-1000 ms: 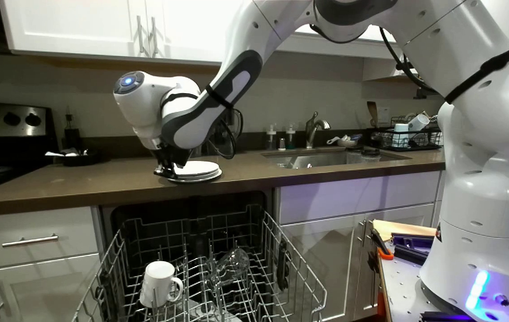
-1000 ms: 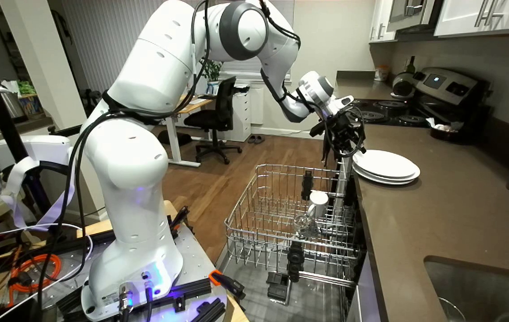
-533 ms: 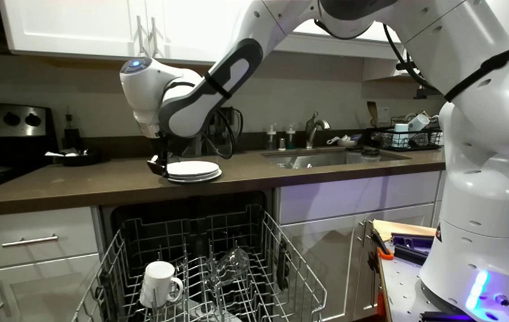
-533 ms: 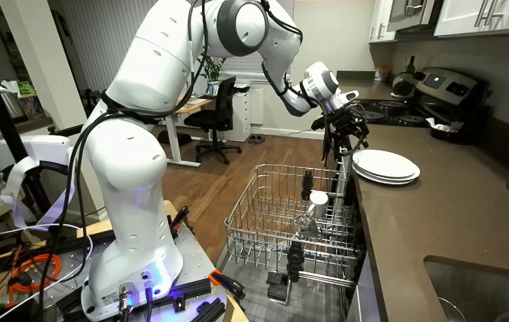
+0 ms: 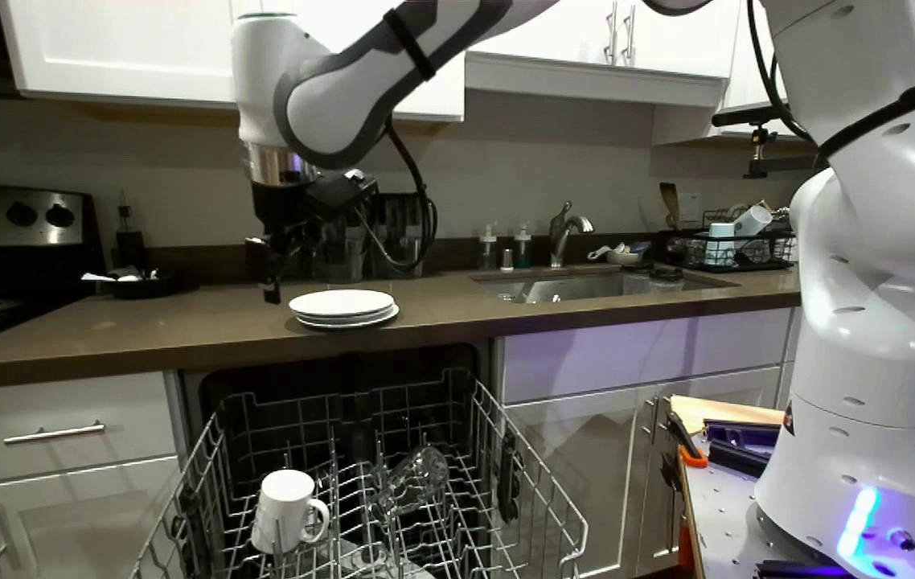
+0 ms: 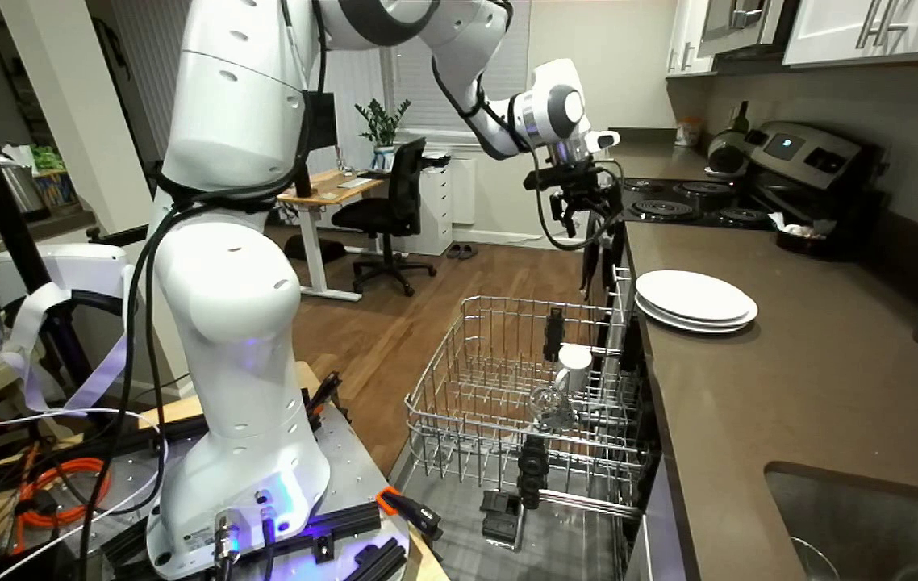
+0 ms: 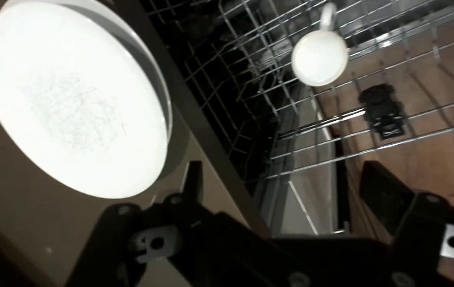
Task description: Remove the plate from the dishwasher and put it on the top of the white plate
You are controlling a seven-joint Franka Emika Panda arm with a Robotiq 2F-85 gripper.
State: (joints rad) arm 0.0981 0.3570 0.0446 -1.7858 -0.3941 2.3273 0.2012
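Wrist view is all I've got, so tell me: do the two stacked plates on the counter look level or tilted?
Observer: In both exterior views, the upper plate looks about level on the lower plate.
Operator: Good. Which side of them am I on?
Observer: The gripper hangs on the side toward the stove, which is outside your picture.
Operator: And what's along the counter the opposite way?
Observer: The sink, set into that same counter.
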